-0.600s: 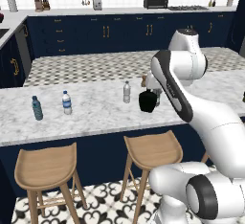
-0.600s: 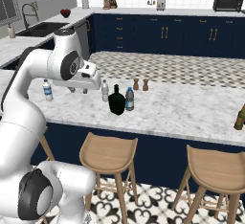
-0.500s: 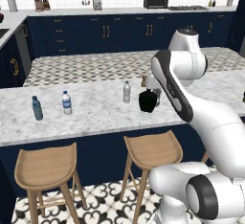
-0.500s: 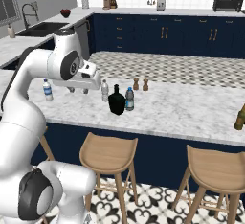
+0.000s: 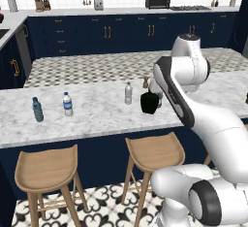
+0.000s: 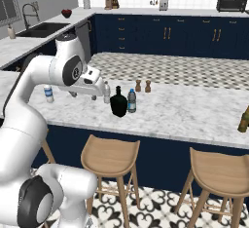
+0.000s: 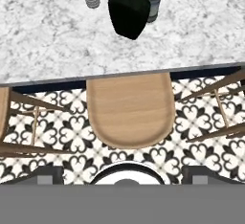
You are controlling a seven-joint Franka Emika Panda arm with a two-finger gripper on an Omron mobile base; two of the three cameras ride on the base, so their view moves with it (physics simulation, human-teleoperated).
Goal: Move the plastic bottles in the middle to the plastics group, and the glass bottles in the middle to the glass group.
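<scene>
Tool state: open, fingertips show wide apart in the hand view, and in the left base view the hand is mostly hidden behind the arm. It holds nothing that shows. In the right base view the tool [image 6: 95, 97] sits left of centre, above the surface [image 6: 185, 112], just left of the clear bottle [image 6: 106, 92]. Arm bends over from the lower left, elbow high, hand pointing down.

Black bottle [image 5: 149, 103] stands centre frame in the left base view, clear bottle [image 5: 128, 93] just left of it. In the right base view a bottle [image 6: 132, 101] with a blue label is just right of the black one. Teal bottle [image 5: 37, 109] and blue-label bottle [image 5: 68, 104] stand at the left, well apart from the middle group.

Hand view: black bottle [image 7: 128, 8] at top centre, a stool [image 7: 129, 108] below it.
</scene>
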